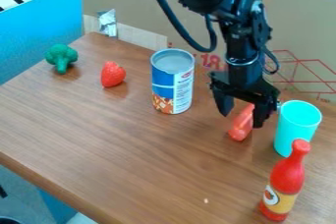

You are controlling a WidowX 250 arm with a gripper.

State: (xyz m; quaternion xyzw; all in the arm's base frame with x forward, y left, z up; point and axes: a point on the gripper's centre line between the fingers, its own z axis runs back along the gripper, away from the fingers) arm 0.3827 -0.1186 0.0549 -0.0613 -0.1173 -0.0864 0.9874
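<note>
Slantwise lies the reddish object, its long axis running lower left to upper right, between the spread claw.

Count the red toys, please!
3: a red strawberry left of the blue metal can, a tall red bottle at front right, an oblong light-red piece at the black gripper.

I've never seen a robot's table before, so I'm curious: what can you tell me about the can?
The can stands upright on the wooden table, between the strawberry and the gripper, touching neither. It is a cylinder with a grey, metal-looking top inside a raised rim. Its label is blue, with a white panel of print and a brownish-orange food picture low down. I can't tell whether it's sealed.
</note>
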